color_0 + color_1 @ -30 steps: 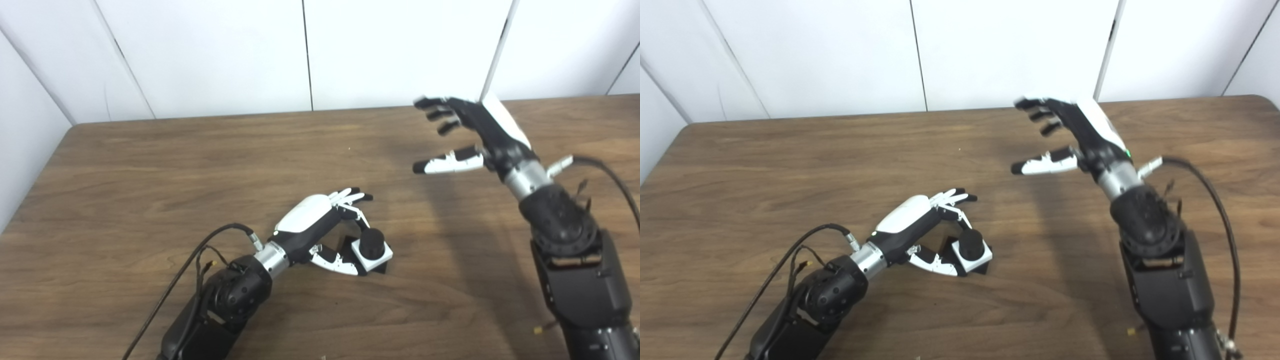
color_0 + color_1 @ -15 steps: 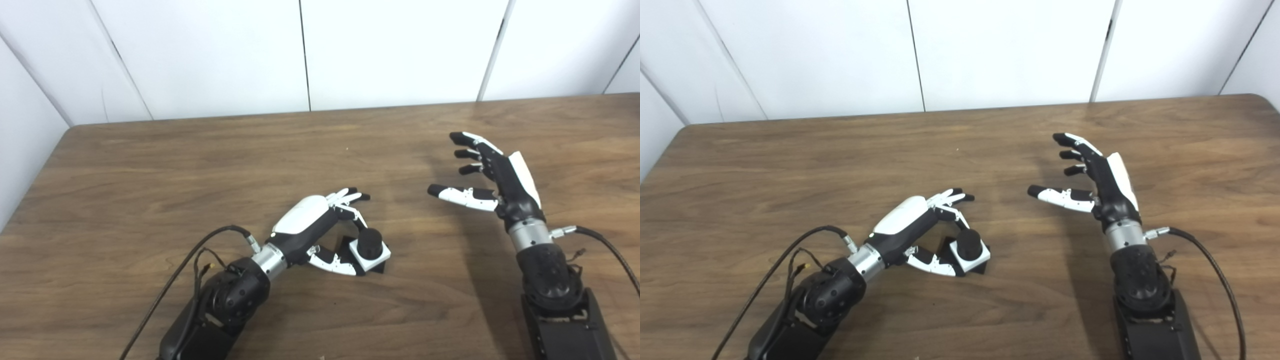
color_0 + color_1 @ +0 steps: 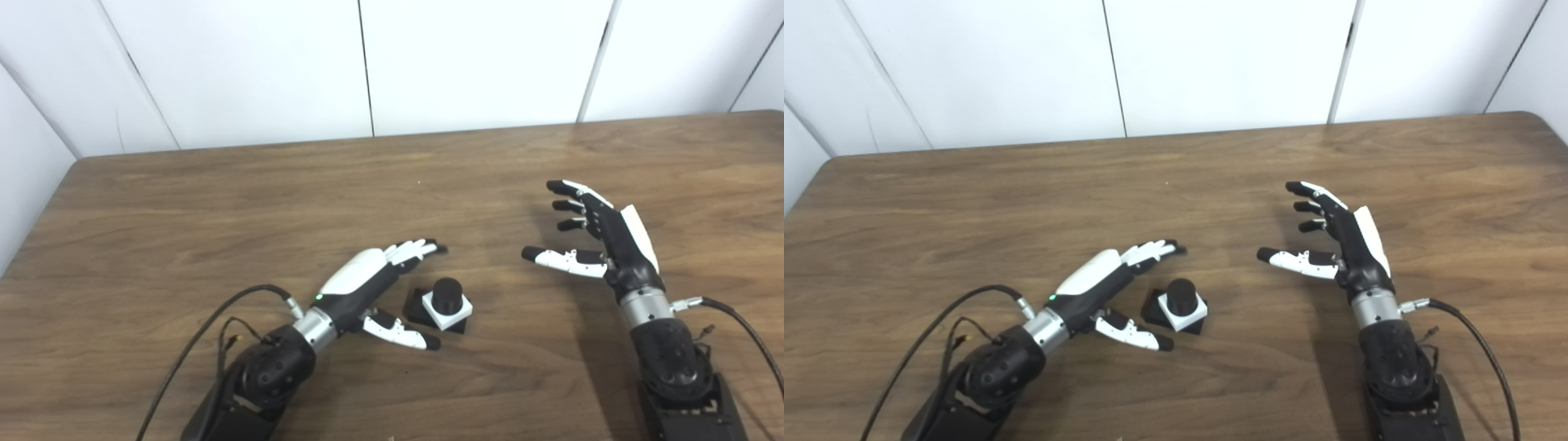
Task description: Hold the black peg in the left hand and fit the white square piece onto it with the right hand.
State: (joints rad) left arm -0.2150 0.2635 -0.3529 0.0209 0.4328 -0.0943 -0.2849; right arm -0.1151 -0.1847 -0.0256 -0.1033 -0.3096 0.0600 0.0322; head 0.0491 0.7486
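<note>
Brown wooden table (image 3: 184, 202), white panelled wall (image 3: 478, 61) behind it. Near the middle of the table, slightly toward the near edge: black peg (image 3: 446, 294), a short upright cylinder on a flat black base, with the white square piece (image 3: 448, 308) seated around it, resting on that base. Just left of it, left hand (image 3: 367, 285) lying low over the table, fingers (image 3: 411, 250) stretched out past the far side of the peg, thumb (image 3: 398, 331) pointing along the near side; spread apart, holding nothing, not touching peg or piece. Well to the right, right hand (image 3: 1344, 239) raised on its wrist, palm turned toward the peg, fingers fanned and thumb out; likewise empty and apart from everything. Black cables (image 3: 202, 334) trailing from both forearms across the wood.
</note>
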